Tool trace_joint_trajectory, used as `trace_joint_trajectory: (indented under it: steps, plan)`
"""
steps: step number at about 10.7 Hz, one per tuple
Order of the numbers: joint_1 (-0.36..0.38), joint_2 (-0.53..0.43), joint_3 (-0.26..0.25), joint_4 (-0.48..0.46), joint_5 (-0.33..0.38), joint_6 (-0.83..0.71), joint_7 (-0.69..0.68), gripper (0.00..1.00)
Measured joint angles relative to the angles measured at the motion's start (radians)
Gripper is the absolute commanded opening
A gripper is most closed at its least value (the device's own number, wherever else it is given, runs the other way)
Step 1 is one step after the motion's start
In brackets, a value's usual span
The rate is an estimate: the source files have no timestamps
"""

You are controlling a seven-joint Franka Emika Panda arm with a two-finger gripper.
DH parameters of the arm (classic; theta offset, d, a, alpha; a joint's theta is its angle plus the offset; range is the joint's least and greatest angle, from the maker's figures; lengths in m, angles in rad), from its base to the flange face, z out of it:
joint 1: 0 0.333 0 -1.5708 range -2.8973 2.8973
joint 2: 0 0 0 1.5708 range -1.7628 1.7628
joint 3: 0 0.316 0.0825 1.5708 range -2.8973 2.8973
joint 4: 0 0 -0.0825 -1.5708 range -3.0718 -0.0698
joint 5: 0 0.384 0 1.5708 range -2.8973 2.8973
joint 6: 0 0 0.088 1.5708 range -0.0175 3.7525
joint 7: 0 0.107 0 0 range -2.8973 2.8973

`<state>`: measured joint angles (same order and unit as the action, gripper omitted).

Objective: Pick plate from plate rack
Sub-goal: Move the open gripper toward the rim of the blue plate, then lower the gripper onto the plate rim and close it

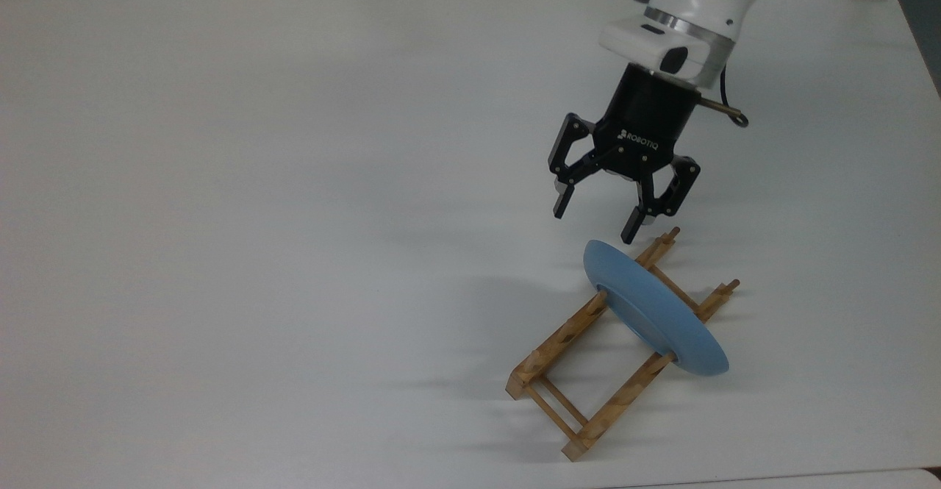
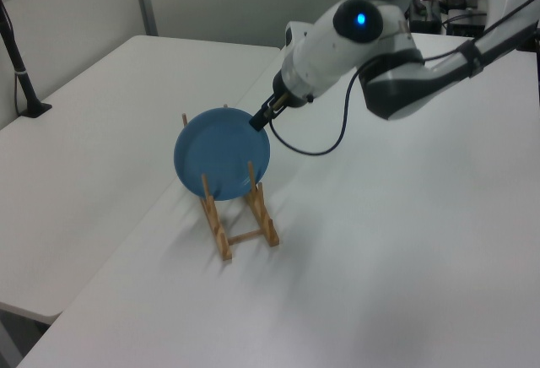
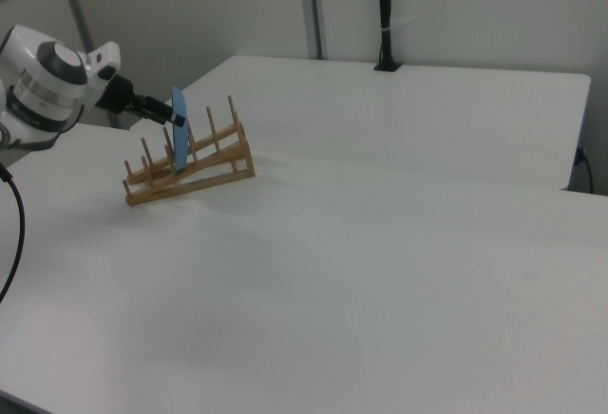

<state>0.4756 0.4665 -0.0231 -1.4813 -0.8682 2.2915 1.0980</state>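
The light-blue plate [image 1: 654,314] stands on edge between the pegs of the light-brown wooden plate rack [image 1: 588,375], at the top view's lower right. My black gripper [image 1: 597,223] hangs open just above and to the left of the plate's upper rim, with nothing between its fingers. In the left view the gripper [image 2: 257,118] sits at the top right edge of the plate [image 2: 221,155], which faces the camera on the rack [image 2: 240,223]. In the right view the plate [image 3: 179,131] shows edge-on in the rack [image 3: 195,169], with the gripper [image 3: 157,108] close on its left.
The rack stands on a wide white table [image 1: 257,217]. A second white table [image 2: 93,132] adjoins it, with a black post [image 2: 21,73] clamped at its far edge. A cable [image 2: 325,144] loops from the arm's wrist.
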Motion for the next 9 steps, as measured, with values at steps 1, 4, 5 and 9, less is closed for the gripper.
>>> trace_joint_trajectory:
  steps: [1,4,5,9]
  plan:
    - [0.005,0.019,0.0,0.008,-0.034,0.0,0.032,0.68]
    - [0.013,0.052,0.0,0.036,-0.051,0.0,0.055,0.57]
    - [0.013,0.054,0.0,0.039,-0.051,0.0,0.055,0.49]
    - [0.013,0.062,0.0,0.045,-0.074,0.0,0.056,0.3]
